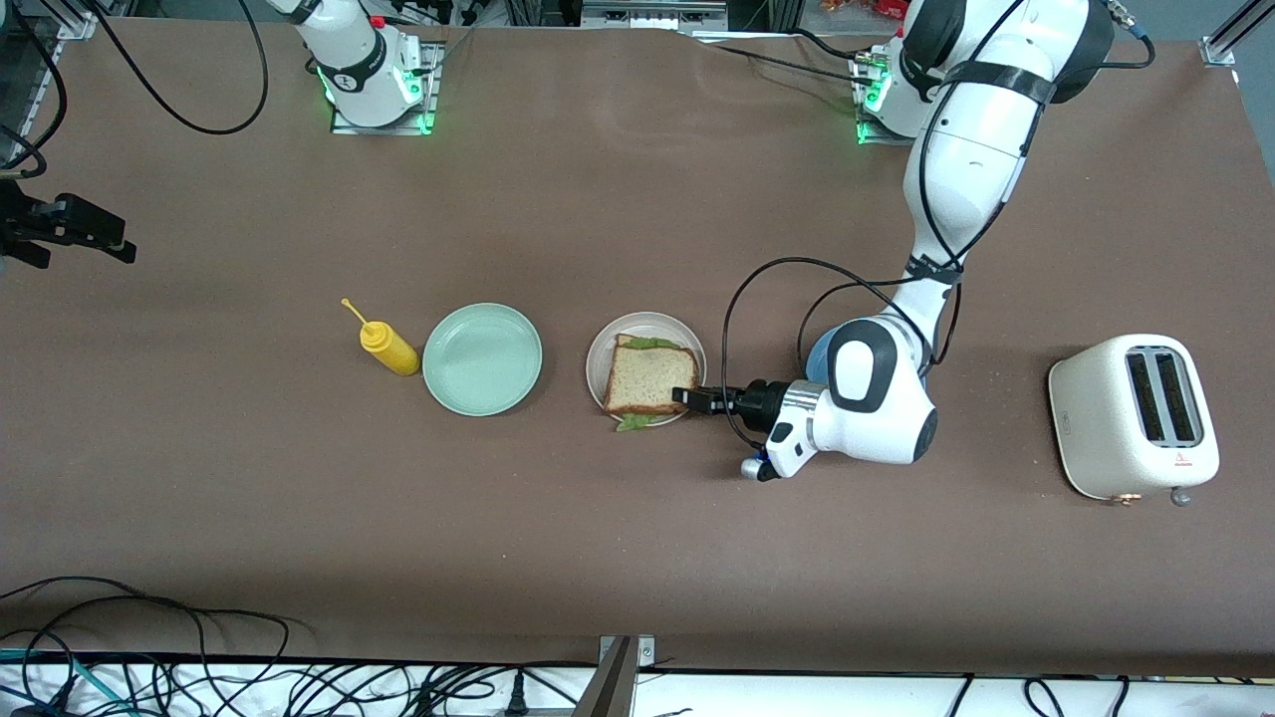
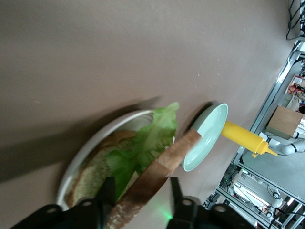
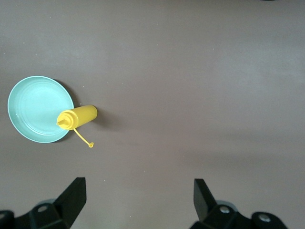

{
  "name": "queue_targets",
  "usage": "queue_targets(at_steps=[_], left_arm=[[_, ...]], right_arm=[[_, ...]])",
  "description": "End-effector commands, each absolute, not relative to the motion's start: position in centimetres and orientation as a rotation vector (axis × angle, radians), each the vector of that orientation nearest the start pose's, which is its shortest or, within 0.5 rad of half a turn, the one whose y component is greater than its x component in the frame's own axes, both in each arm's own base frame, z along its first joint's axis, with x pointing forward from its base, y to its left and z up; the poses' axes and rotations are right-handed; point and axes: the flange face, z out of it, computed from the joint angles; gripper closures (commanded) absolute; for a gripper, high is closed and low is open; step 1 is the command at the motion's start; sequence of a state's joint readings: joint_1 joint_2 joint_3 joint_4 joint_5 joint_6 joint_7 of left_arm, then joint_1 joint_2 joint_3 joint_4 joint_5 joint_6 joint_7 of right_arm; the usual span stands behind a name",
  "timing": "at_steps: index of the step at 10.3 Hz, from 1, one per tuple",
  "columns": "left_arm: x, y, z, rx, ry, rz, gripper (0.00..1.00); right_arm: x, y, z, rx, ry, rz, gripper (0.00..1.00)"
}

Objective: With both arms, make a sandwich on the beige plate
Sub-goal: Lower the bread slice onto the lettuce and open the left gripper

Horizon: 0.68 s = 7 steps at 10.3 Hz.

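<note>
Laying the top bread slice over lettuce on the beige plate, left gripper fingers parting around its edge. Waiting high above the desk near the yellow bottle: right gripper, fingers wide apart, holding nothing.

Left arm: it comes from its base at the table's edge, reaches out, and bends down low over the table.
Left wrist: it is turned flat, so the hand points sideways toward the right arm's end of the table.
Left gripper: it is low, at the edge of the sandwich.
Left fingers: they are apart, one on each side of the top bread slice's edge, with a small gap showing.
Right arm: it waits, and only its lower part shows.
Right gripper: it is up over bare table and points down.
Right fingers: they are spread wide and hold nothing.
</note>
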<state>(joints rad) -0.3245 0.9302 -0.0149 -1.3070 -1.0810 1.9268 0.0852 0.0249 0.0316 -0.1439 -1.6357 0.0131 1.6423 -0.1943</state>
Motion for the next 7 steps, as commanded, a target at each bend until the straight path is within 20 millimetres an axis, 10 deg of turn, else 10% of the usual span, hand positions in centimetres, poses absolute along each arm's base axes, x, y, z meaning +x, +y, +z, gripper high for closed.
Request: queue_targets(at_steps=[1,7], left_arm=[[67.5,-28.1,18.7,2.219,0.17,-0.445,0.0],[70.0,-22.9,23.6,2.42,0.086,-0.332,0.0]], right_arm=[[56.5,-6.7,58.6,-3.11,-0.097,0.043,0.0],[56.5,-6.6,58.7,-3.11,-0.097,0.04,0.0]])
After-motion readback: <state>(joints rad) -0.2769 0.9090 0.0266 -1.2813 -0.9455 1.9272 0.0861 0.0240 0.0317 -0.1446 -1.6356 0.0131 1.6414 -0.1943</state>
